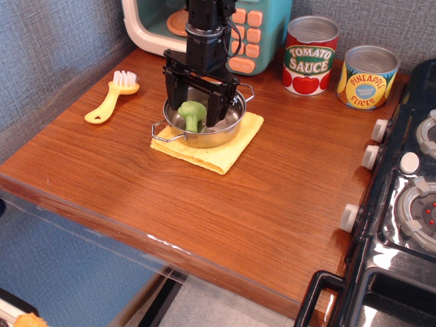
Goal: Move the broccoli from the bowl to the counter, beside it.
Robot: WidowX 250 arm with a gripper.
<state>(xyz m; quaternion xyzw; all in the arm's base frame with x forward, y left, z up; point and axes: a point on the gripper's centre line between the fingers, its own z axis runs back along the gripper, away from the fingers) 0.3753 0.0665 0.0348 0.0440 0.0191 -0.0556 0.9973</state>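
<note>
Broccoli (192,114): small, light green bumpy head up, pale stalk down, upright inside bowl; bowl (225,129): shallow shiny steel, two wire loop handles, toward back-left of counter; counter (272,197): brown wood-grain, rounded front edge

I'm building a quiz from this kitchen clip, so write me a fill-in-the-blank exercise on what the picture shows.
1. The broccoli stands between the gripper fingers, inside the steel ____.
2. The bowl rests on a folded ____ cloth.
3. The can next to the pineapple slices can is labelled tomato ____.
4. The yellow brush lies on the ____.

Missing words: bowl; yellow; sauce; counter
</note>
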